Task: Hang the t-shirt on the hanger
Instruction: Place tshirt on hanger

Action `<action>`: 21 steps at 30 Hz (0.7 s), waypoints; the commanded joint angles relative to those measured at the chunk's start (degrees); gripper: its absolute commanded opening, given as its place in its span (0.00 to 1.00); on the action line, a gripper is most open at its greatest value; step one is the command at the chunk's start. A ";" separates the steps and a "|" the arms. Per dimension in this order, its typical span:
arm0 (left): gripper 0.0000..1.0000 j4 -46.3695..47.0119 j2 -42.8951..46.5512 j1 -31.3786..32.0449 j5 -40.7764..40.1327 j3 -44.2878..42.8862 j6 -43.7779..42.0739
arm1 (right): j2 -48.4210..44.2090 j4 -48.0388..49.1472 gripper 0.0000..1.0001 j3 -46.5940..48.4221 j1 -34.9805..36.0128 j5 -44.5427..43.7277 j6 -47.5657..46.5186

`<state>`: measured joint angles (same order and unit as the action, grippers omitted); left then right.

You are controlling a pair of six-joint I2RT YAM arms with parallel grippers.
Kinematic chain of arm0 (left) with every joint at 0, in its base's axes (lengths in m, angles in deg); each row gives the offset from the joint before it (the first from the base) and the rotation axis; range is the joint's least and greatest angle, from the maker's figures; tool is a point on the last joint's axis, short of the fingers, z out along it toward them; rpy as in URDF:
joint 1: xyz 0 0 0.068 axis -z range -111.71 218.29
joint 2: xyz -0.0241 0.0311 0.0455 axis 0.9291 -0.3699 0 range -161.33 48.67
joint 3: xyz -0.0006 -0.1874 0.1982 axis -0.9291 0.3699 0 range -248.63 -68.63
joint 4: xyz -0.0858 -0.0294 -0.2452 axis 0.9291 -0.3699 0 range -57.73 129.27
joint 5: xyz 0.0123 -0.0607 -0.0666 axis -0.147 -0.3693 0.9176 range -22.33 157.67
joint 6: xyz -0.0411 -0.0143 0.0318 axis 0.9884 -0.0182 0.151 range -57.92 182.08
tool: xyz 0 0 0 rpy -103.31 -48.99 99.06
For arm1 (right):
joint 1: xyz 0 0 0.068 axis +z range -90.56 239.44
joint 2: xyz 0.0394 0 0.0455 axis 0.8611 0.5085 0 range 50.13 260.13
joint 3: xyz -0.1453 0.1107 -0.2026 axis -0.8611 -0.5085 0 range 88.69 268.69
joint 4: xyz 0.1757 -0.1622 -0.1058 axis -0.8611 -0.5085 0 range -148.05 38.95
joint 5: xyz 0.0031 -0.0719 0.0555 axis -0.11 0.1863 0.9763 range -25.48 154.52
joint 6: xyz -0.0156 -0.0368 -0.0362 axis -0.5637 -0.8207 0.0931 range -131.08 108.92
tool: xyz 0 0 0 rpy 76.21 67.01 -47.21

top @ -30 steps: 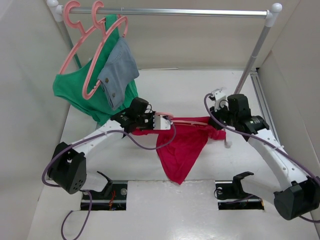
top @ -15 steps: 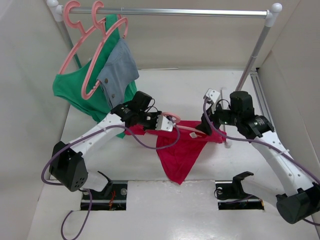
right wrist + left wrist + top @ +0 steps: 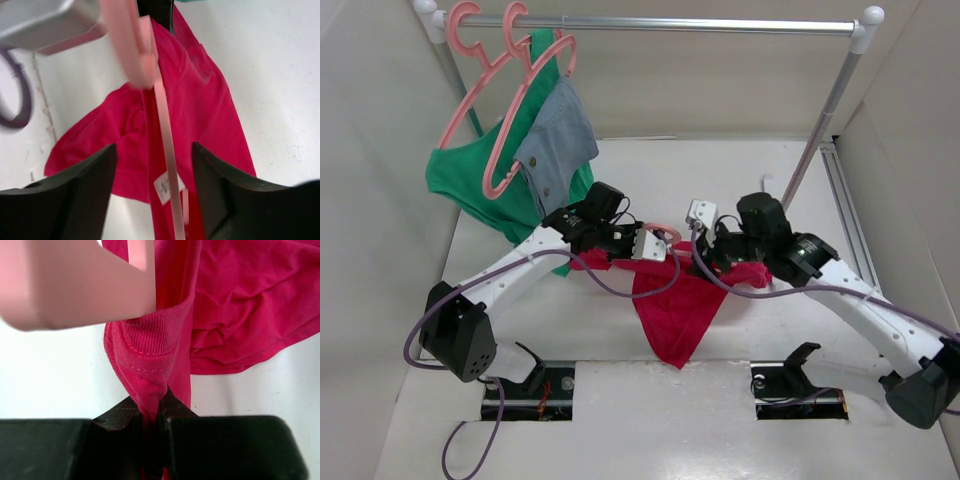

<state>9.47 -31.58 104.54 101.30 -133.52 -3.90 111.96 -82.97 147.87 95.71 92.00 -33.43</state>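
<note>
A small white tag [image 3: 169, 188] sits on the shirt [image 3: 675, 300], right by the hanger's thin bar. It has dark marks on it, but they are too blurry to read.

The shirt lies in a heap on the table [image 3: 750, 170], between the two arms. One end points to the near edge. The hanger [image 3: 658, 231] is down there too, at the shirt's top edge. From above, only its pink hook and a bit of bar show. The claws and the cloth hide the rest.

The left claw [image 3: 150, 412] is clenched on the shirt's ribbed neck band and pinches the cloth tight. The hanger is so close to its camera that it is a big pink blur, cut off at the top and left.

The right claw [image 3: 152, 195] is spread wide and grasps nothing. The thin bar runs down between its two fingers [image 3: 75, 200]. I cannot tell if the bar goes inside the shirt or lies on top.

At the back, a rail [image 3: 670, 22] carries two more hangers [image 3: 490, 100], with a green cloth [image 3: 465, 180] and a grey cloth [image 3: 560, 130].
</note>
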 commanded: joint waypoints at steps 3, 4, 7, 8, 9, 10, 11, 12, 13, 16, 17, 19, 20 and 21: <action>0.00 1.41 0.44 0.14 3.54 -2.52 1.11 | 6.02 8.45 0.54 0.59 2.22 -9.81 4.06; 0.00 1.41 0.44 -0.39 4.07 -2.53 1.72 | 6.73 8.46 0.49 0.59 2.22 -11.91 4.07; 0.00 1.41 0.44 -1.01 5.57 -3.05 1.73 | 7.87 9.77 0.16 0.59 2.22 -14.03 5.29; 0.00 1.41 0.44 -1.01 5.57 -3.06 1.73 | 7.27 9.77 0.02 0.59 2.22 -15.34 5.30; 0.00 1.41 0.44 -1.61 5.57 -3.06 1.73 | 5.52 9.77 0.00 0.59 2.22 -16.40 5.82; 0.00 1.41 0.44 -2.32 5.57 -3.06 1.73 | 4.28 9.77 0.00 -0.20 2.22 -17.02 5.83; 0.00 1.41 0.44 -2.32 5.57 -2.45 1.73 | 2.97 9.08 0.00 -0.73 2.22 -17.03 5.83; 0.00 1.41 0.44 -3.11 5.05 -2.44 1.73 | 1.47 8.46 0.00 -0.73 1.44 -17.03 5.83; 0.00 1.41 0.44 -3.90 5.05 -2.44 1.73 | -1.50 6.72 0.00 -2.21 0.65 -17.03 5.83; 0.00 1.94 0.97 -4.70 5.04 -2.44 2.86 | -7.56 2.59 0.00 -4.41 -2.77 -15.28 4.51; 0.00 1.94 0.97 -5.31 4.26 -2.44 3.39 | -8.90 1.61 0.00 -4.42 -3.66 -14.57 3.81; 0.00 3.52 0.97 -5.31 2.77 -2.96 3.40 | -11.36 -0.15 0.00 -5.21 -5.94 -12.20 3.19; 0.00 3.52 0.97 -5.31 2.24 -2.97 4.01 | -13.37 -1.81 0.00 -5.21 -5.95 -11.58 2.58; 0.00 4.13 0.36 -5.83 1.54 -2.97 4.01 | -14.26 -2.61 0.00 -5.21 -6.82 -11.58 2.57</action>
<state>16.40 -32.52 104.37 105.47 -135.20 -3.99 104.68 -81.00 142.27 94.22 83.72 -31.14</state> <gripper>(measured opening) 0.064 0.133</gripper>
